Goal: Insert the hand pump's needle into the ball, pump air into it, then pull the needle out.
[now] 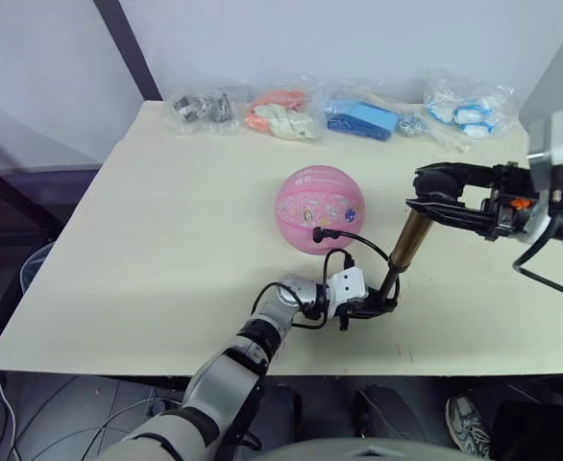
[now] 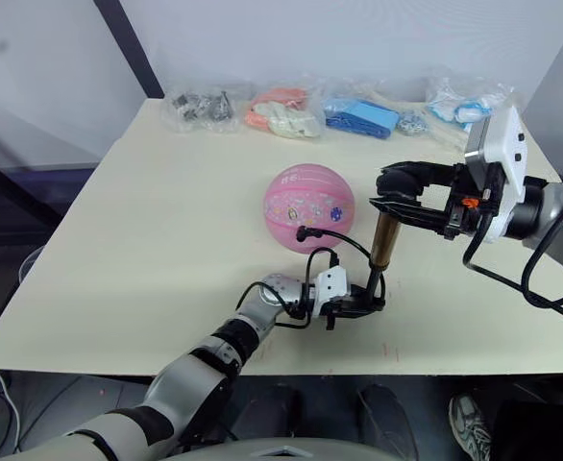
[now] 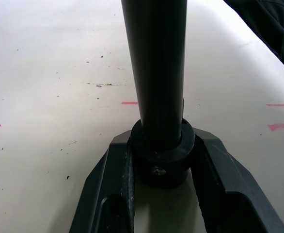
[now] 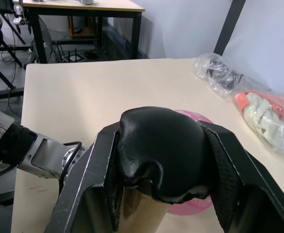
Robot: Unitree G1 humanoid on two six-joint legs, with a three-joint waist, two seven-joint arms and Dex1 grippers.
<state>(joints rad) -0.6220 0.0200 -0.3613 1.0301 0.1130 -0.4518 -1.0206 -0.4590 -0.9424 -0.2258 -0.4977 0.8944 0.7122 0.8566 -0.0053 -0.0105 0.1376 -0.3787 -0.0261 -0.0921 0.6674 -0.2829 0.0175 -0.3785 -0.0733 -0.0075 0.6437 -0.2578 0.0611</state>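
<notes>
Pink ball (image 1: 320, 207) sits mid-table w/ needle (image 1: 318, 233) at its near side, so left gripper (image 1: 366, 305), clamped on pump (image 1: 408, 242) base, should pin it down while right gripper (image 1: 433, 204), clamped on handle, strokes straight along barrel.

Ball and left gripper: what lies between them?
The thin black hose loops from the ball toward the left gripper over bare table, in the left eye view.

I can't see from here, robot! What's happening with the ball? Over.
Left gripper clamps pump base; right gripper grips handle. Needle in ball. Nothing blocking.
</notes>
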